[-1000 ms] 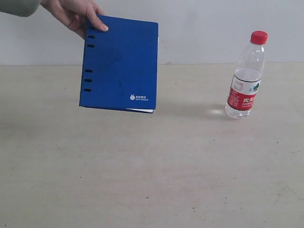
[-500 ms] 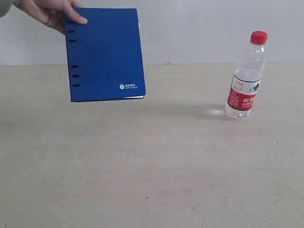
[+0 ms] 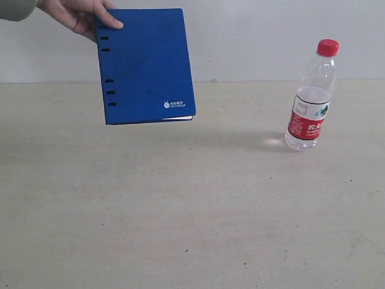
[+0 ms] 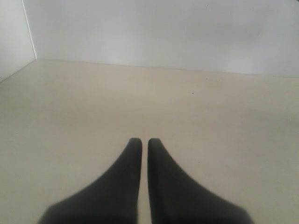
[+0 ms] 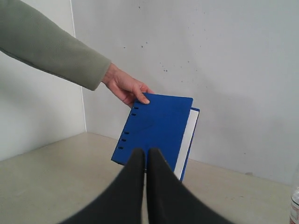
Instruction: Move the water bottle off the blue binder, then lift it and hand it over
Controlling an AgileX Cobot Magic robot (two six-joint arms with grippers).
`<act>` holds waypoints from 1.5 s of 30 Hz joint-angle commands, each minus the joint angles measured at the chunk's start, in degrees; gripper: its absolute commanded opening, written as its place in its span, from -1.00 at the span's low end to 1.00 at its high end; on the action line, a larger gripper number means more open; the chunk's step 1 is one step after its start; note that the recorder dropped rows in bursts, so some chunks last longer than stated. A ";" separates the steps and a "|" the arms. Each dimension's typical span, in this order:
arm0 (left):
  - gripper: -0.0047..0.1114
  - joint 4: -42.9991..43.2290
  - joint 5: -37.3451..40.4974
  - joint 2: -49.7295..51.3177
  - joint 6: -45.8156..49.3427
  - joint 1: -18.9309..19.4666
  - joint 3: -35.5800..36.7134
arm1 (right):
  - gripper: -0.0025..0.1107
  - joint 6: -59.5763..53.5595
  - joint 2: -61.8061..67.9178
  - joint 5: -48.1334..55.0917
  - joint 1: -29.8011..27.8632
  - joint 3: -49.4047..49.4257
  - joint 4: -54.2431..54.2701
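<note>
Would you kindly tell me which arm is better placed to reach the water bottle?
Likely the right. The water bottle stands upright on the right arm's side of the exterior view, and its edge shows in the right wrist view; the left wrist view misses it.

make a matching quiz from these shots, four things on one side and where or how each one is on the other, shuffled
Things
1. water bottle
2. blue binder
3. left claw
4. right claw

States
A. shut, with the held binder in front of it
B. standing upright on the table
C. shut, with only table and wall in its view
D. held up in the air by a hand

Pairs: 1-B, 2-D, 3-C, 4-A
</note>
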 commanded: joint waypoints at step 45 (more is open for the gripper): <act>-0.84 0.47 0.22 -0.20 -0.04 -0.15 0.21 | -0.96 -17.53 -0.18 -20.42 -9.88 8.97 6.87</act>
